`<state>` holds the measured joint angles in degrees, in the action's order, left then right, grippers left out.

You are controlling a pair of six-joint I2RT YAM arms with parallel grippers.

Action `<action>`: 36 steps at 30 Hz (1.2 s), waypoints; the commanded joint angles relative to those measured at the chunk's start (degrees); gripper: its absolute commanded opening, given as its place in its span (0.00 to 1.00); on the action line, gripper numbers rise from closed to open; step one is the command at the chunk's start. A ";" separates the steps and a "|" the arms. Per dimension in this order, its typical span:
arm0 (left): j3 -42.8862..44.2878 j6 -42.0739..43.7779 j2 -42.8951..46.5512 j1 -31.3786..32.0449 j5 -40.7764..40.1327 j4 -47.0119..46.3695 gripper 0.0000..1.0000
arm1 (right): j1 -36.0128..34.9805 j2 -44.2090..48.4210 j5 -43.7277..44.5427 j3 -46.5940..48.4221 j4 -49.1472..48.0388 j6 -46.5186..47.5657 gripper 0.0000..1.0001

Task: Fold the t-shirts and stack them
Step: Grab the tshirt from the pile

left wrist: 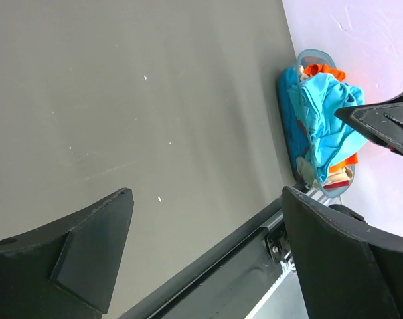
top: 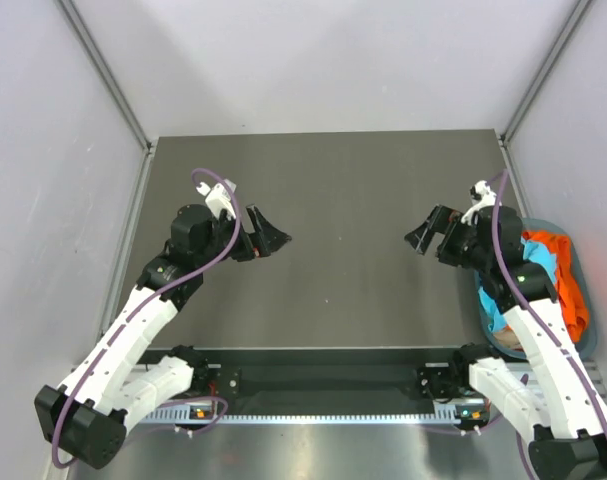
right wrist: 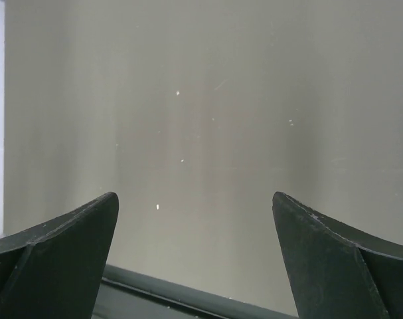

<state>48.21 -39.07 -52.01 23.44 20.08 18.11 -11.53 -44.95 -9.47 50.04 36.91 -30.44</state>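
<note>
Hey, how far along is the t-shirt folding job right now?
Nothing looks done: no folded shirt or stack lies on the table. Nothing is in hand either: the left gripper and right gripper hover open and empty above it. Everything is left: the turquoise t-shirt and an orange t-shirt sit crumpled in the basket at the right edge.

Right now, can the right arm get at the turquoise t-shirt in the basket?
Probably yes: the right pincer is open and empty, the basket stands close beside it, and the turquoise t-shirt lies on top. The pincer faces away, though.
</note>
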 commanded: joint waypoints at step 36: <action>1.01 -4.61 6.22 -0.24 1.28 5.18 0.93 | 32.71 -14.47 44.20 1.73 3.10 -4.46 0.91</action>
<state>48.10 -42.22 -45.93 23.44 20.71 24.64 20.32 -59.79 38.13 52.31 46.59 -36.67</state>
